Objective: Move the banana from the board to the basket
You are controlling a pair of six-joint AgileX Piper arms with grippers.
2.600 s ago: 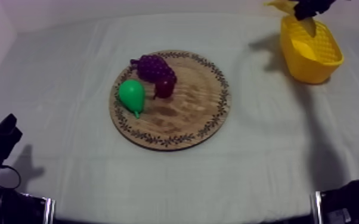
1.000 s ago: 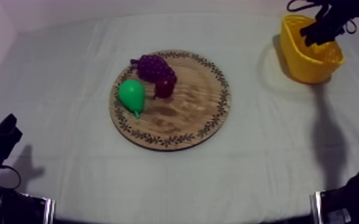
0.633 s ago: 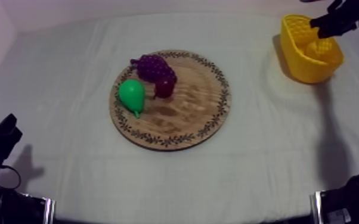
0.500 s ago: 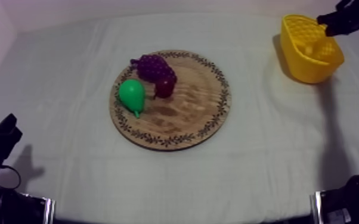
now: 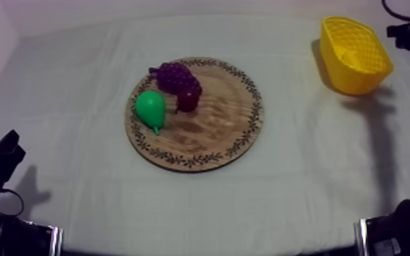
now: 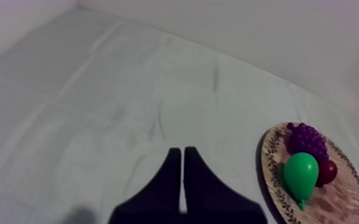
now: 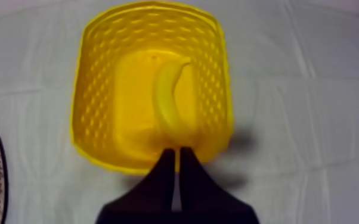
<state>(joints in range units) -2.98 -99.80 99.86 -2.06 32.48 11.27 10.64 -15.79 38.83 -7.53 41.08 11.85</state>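
Curved yellow toy banana (image 7: 169,98) lies inside the yellow perforated basket (image 7: 92,89). The right gripper (image 7: 176,152) sits above the basket's rim, fingers pressed together, empty. The left gripper (image 6: 183,152) is over the cloth, likewise closed on nothing. The round wooden board (image 5: 214,126) carries a green pear (image 5: 150,107), purple grapes (image 5: 175,76) and a small red fruit (image 5: 188,101).

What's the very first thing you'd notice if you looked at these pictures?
The bright yellow basket at the far right corner of the table stands out, with a banana lying inside it. Next comes the round wooden board in the middle, holding a green pear, purple grapes and a small red fruit.
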